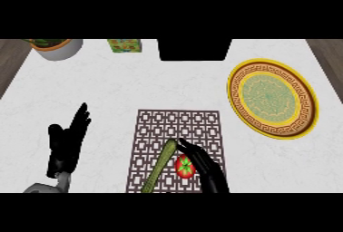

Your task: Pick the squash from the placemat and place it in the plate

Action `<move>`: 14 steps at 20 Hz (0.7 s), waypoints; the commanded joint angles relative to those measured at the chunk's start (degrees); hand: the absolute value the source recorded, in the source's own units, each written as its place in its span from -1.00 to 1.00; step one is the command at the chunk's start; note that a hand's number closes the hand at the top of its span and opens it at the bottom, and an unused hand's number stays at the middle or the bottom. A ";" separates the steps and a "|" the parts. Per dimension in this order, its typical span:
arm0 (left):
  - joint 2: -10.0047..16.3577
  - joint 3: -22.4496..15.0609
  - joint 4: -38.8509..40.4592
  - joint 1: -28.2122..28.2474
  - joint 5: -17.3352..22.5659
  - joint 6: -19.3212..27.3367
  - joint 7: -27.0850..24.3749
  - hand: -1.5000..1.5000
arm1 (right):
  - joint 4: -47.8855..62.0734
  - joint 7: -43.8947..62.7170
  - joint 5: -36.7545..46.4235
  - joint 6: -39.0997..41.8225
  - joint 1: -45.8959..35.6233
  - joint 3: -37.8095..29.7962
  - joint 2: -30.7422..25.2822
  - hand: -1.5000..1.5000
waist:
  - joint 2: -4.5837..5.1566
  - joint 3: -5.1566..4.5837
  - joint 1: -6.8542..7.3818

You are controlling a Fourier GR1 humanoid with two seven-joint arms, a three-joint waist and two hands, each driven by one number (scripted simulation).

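— On the placemat (pixel 178 124), near its lower edge, we see the squash (pixel 159 166) lying flat, long and green, slanting up toward the right. So we are at the pick, not the carry.
— Agreed. Our right hand (pixel 199 162) comes in from the view's lower edge. Its fingers (pixel 185 147) reach the squash's upper end, stretched out rather than curled, so we judge that nothing is grasped yet.
— And the red, tomato-like thing (pixel 185 166)?
— It sits just beside the squash, partly hidden by our right hand. That is the snag: closing carelessly could catch it or nudge it.
— What does the next move call for, then?
— We think the fingers and thumb must settle round the squash alone, then close. After that comes a lift and a swing up and to the right, toward the plate (pixel 236 93), which lies well apart from the placemat.
— Our left hand (pixel 67 140)?
— Open, fingers up, resting at the left of the view, apart from the placemat. We see no part for it in this.
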 commanded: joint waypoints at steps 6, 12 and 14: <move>0.84 1.63 0.50 -0.59 0.18 -1.58 0.40 0.00 | -5.06 31.31 22.81 15.19 -7.50 1.92 -2.28 -1.00 | -0.23 -0.10 0.13; -0.95 1.34 2.73 -3.13 -1.16 -0.72 1.08 0.00 | -7.22 47.45 21.04 36.46 -13.88 4.10 3.89 -1.00 | 0.05 -0.06 0.28; 0.57 3.13 3.27 -1.73 0.09 -4.04 -1.91 0.00 | -5.73 50.10 17.81 36.91 -16.05 4.81 4.16 -1.00 | 0.11 0.01 0.80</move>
